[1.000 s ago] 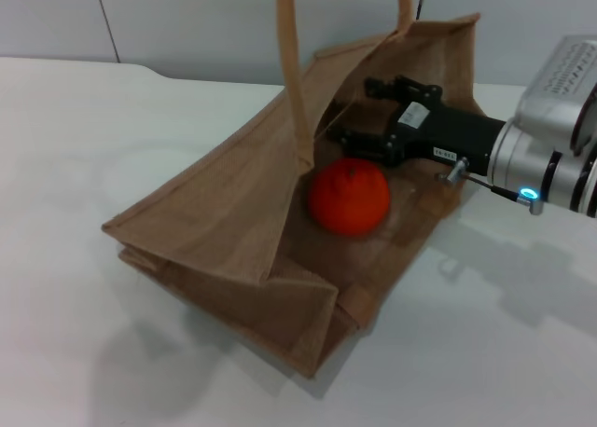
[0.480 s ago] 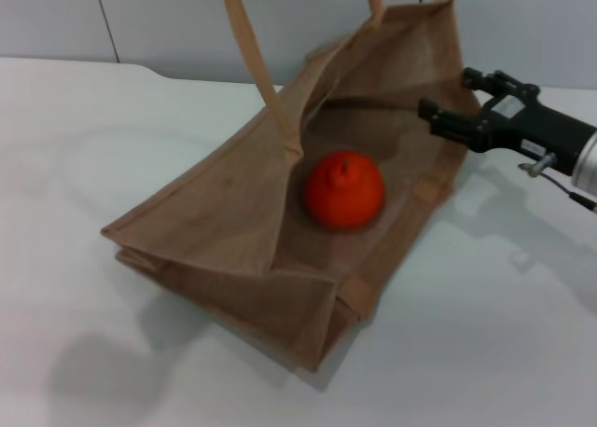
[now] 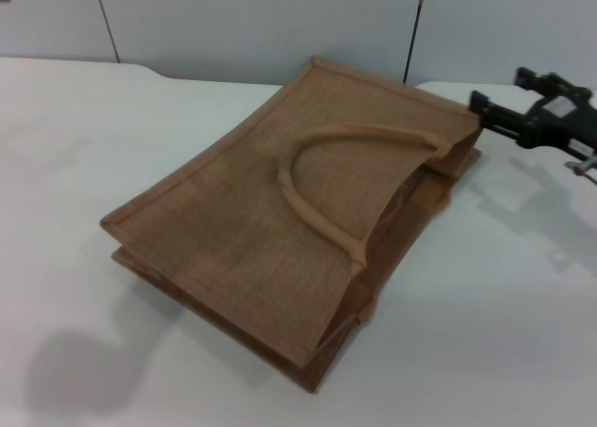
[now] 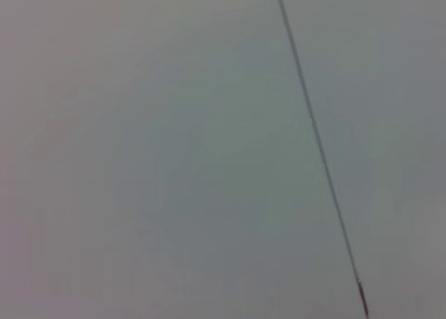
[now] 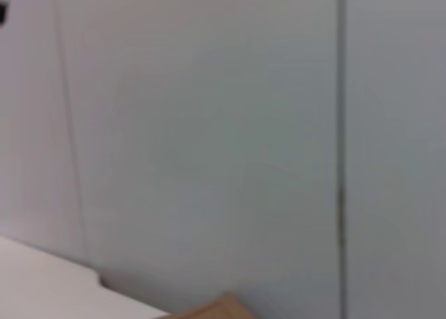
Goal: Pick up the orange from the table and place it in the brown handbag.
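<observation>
You are looking at the brown handbag (image 3: 280, 231) lying flat on the white surface (image 3: 485, 324), its upper panel folded down over the lower one. 1 looped handle (image 3: 322, 171) rests on top of that panel, arching from near the bag's middle toward its far right edge. The bag's mouth faces right and near, and only a narrow gap shows there between the 2 panels.

You cannot see the orange in any view; the closed upper panel hides the bag's inside, so the pictures do not show where it sits.

Your right tool (image 3: 496, 110) is at the far right of the scene, just beside the bag's far right corner and above the surface, outside the bag. Its dark fingers (image 3: 532, 75) stand apart with nothing between them, so it is open and empty. Its shadow falls on the surface to the right of the bag.

A small part of your left tool shows at the top left corner of the head view, and the left wrist view shows only a plain grey wall with a thin dark seam. The right wrist view shows the same kind of wall, a strip of the surface and a small corner of the brown handbag (image 5: 209, 309) at the lower edge.
</observation>
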